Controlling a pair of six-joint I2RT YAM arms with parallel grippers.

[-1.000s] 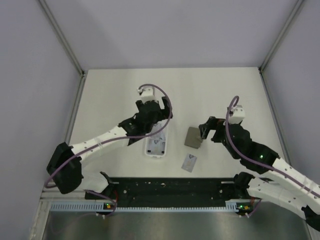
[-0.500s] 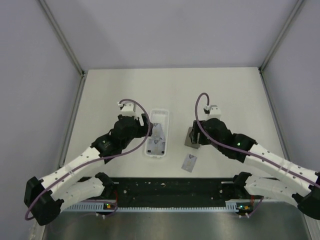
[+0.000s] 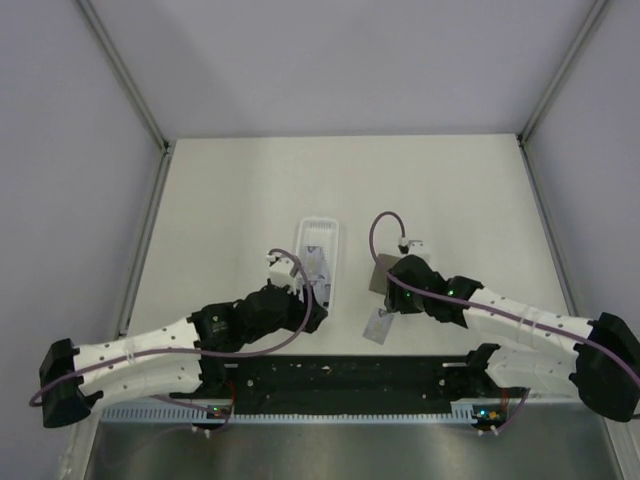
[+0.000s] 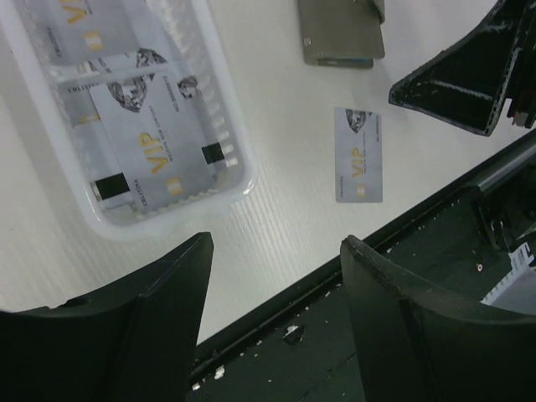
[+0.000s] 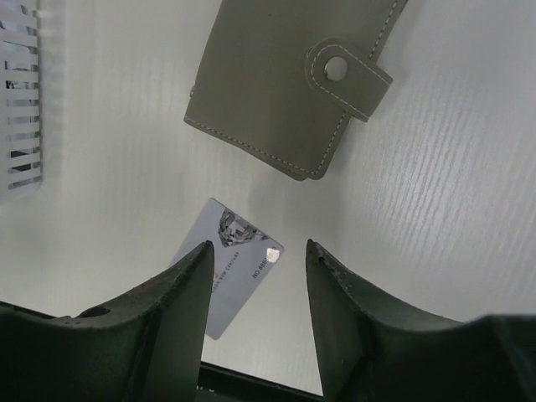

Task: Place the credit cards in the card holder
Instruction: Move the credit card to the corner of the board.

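Right gripper (image 5: pixel 258 247) is open about a card's width with nothing in it, and one loose credit card (image 5: pixel 239 251) lies flat on the table right under the gap, partly hidden by the left finger. Just past that card is the card holder (image 5: pixel 285 92), a grey stitched wallet lying closed with its tab snapped down over the snap button (image 5: pixel 337 69) (so no pockets showing at all). Card and holder are near each other but not touching. Left gripper (image 4: pixel 276 243) is also spread wide and empty, over bare white table (image 4: pixel 276 209) by the near end of the white plastic tray (image 4: pixel 239 159). More silvery VIP cards (image 4: pixel 146 138) lie overlapping inside that tray. From the left wrist view the loose card sits between the tray and the right arm, close to the black base plate (image 4: pixel 402 276) along the table's near edge.
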